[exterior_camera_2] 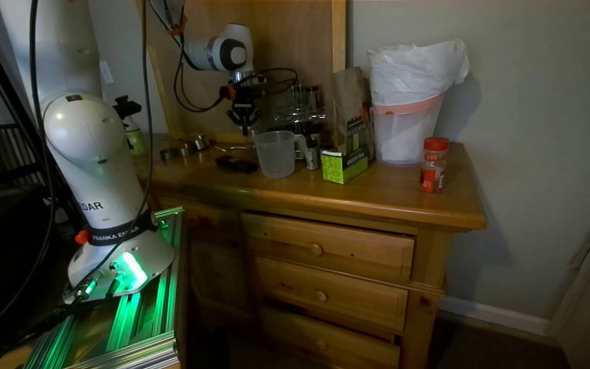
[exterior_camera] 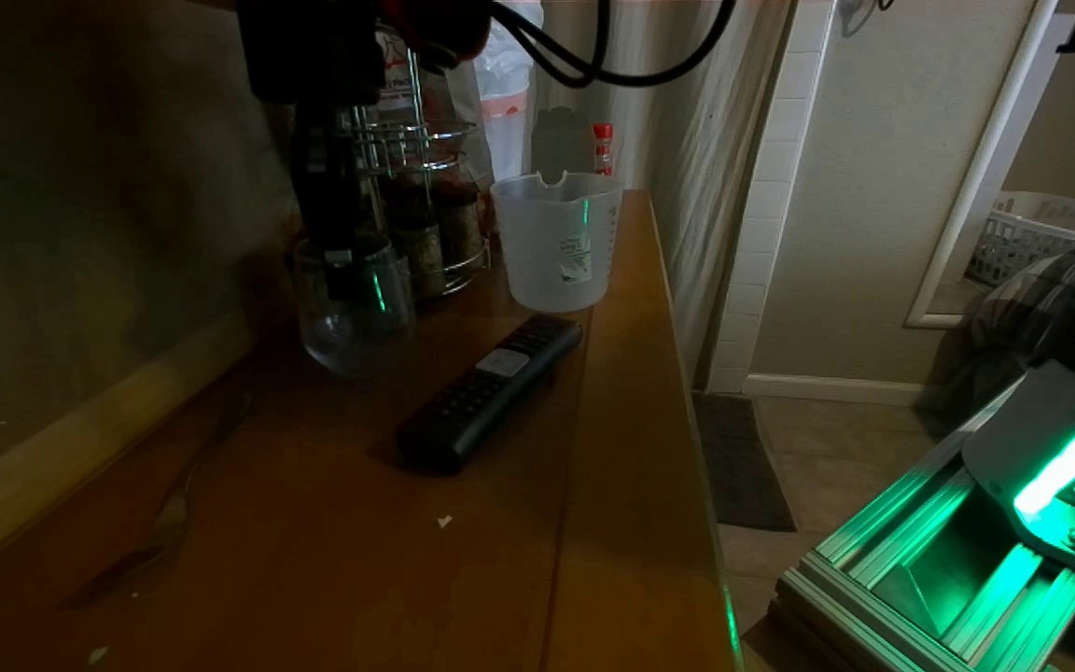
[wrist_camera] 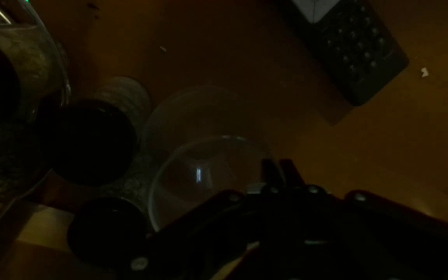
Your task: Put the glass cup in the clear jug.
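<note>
I hold the gripper point(wrist_camera: 278, 165) pointing down at the glass cup point(exterior_camera: 356, 327), its two fingers drawn nearly together and, as far as the dim wrist view lets me judge, clamped on the rim: one tip inside the wall, one outside. A rim hold makes sense to me; it should let me raise the cup upright and lower it base first. I bite on the side turned away from the dark-lidded jars point(wrist_camera: 91, 144), which ought to spare them a knock. The cup is near the back edge of the dresser top point(exterior_camera: 500, 597), just beside the wire rack point(exterior_camera: 416, 166); I see no gap beneath it, so I take it as not yet lifted.

The clear jug point(exterior_camera: 556, 243) stands upright close to the front edge, mouth up to receive the cup, its handle turned along that edge toward the front corner where a red-capped bottle point(exterior_camera_2: 432, 166) stands. The black handset point(exterior_camera: 491, 392) lies aslant between back and front edges, near the jug's foot, low enough, I judge, to carry over.

Counting, I get one cup, one jug, one handset, one rack, one red-capped bottle, one green box point(exterior_camera_2: 345, 166) by the front edge, one long utensil point(exterior_camera: 176, 504) near the back edge, and at least four dark lids in the wrist view.
</note>
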`<move>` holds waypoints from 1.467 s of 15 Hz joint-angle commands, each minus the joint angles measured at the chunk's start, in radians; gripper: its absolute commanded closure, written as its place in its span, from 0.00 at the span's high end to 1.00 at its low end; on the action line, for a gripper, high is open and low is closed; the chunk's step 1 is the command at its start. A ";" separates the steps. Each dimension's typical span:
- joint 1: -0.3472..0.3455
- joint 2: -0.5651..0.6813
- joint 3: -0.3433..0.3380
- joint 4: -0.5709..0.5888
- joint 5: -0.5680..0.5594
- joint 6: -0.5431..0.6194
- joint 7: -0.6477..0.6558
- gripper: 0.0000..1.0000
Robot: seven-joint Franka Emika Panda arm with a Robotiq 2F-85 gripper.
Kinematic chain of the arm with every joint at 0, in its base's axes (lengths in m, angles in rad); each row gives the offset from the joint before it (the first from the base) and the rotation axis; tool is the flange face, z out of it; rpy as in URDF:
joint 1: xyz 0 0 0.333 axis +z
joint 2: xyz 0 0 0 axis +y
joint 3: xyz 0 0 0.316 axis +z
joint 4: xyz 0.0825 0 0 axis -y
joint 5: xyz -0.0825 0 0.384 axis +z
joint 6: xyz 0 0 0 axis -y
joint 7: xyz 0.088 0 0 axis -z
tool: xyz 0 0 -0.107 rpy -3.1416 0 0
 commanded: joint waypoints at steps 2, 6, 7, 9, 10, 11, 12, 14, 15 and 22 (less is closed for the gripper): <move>-0.015 -0.006 0.032 0.022 -0.006 0.001 0.003 0.01; -0.032 -0.067 0.069 0.013 0.107 0.009 -0.102 0.01; -0.037 -0.085 0.077 0.011 0.147 0.004 -0.140 0.01; -0.043 -0.141 0.086 -0.001 0.257 -0.042 -0.243 0.01; -0.041 -0.174 0.083 -0.009 0.304 -0.062 -0.287 0.01; -0.037 -0.214 0.075 -0.023 0.355 -0.088 -0.339 0.01; -0.031 -0.247 0.064 -0.032 0.400 -0.111 -0.387 0.01; -0.016 -0.325 0.035 -0.059 0.450 -0.161 -0.434 0.01; -0.011 -0.361 0.021 -0.073 0.449 -0.191 -0.423 0.01; -0.015 -0.593 -0.056 -0.175 0.326 -0.404 -0.215 0.01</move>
